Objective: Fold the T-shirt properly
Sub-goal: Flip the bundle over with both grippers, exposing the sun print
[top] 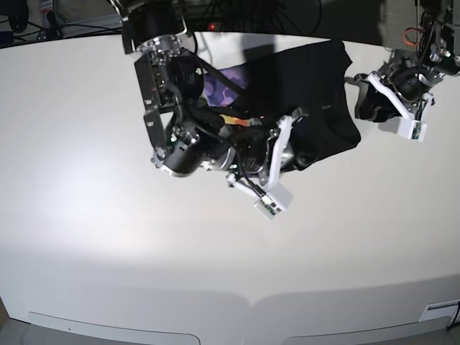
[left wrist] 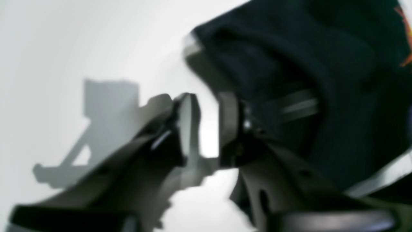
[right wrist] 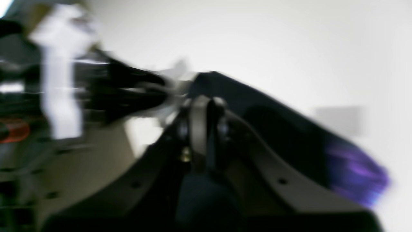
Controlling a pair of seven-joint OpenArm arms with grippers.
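Note:
The black T-shirt (top: pixel 316 79) lies bunched at the back middle of the white table (top: pixel 108 215), with some purple print (top: pixel 221 86) showing at its left. My right gripper (top: pixel 292 117) is at the shirt's front edge. In the right wrist view its fingers (right wrist: pixel 199 125) are pressed together with dark cloth running between them, and the T-shirt (right wrist: pixel 289 135) stretches away beyond. My left gripper (top: pixel 354 80) is at the shirt's right edge. Its jaws (left wrist: pixel 209 125) stand a little apart with bare table between them, and the T-shirt (left wrist: pixel 338 80) lies just behind one finger.
Dark equipment and cables (top: pixel 237 11) line the table's far edge. The right arm's bulky body (top: pixel 180 136) hangs over the table's middle, left of the shirt. The wrist views are motion-blurred.

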